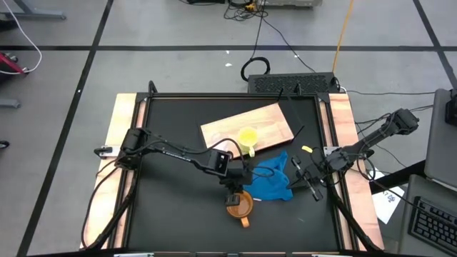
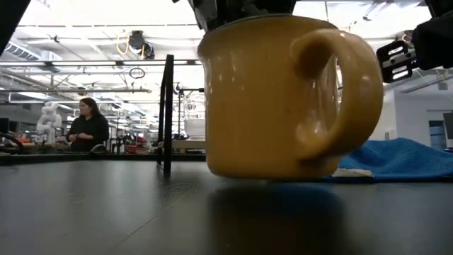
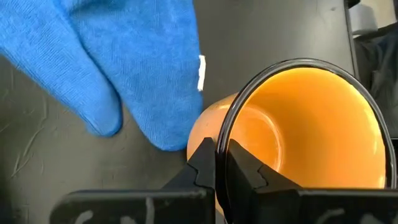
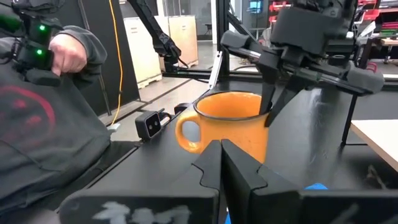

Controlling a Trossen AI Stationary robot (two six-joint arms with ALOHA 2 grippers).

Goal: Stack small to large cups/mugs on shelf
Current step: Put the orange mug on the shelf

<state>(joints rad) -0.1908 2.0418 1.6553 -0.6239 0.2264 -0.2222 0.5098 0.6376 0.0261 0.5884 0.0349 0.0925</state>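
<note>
The orange mug (image 1: 239, 205) is held upright near the table's front middle, its handle (image 1: 245, 222) toward the near edge. It fills the low view (image 2: 276, 99), base just above the black tabletop. My left gripper (image 1: 233, 190) comes down on its far rim, shut on it. A yellow mug (image 1: 248, 137) stands by its base on the wooden shelf board (image 1: 235, 125), behind the orange mug. My right gripper (image 1: 312, 178) waits shut at the table's right, holding nothing. My left gripper pinches the orange mug's rim (image 3: 224, 127) on the side away from the handle, one finger (image 3: 202, 163) outside the wall and one inside. The fingers slant down from above and from the table's left. The mug stays upright, its base just clear of the table.
A crumpled blue cloth (image 1: 275, 178) lies just right of the orange mug, between it and my right gripper. A person's sleeve and hand (image 4: 56, 93) show beside the table in the right wrist view. Another person (image 2: 88, 127) sits far back in the room.
</note>
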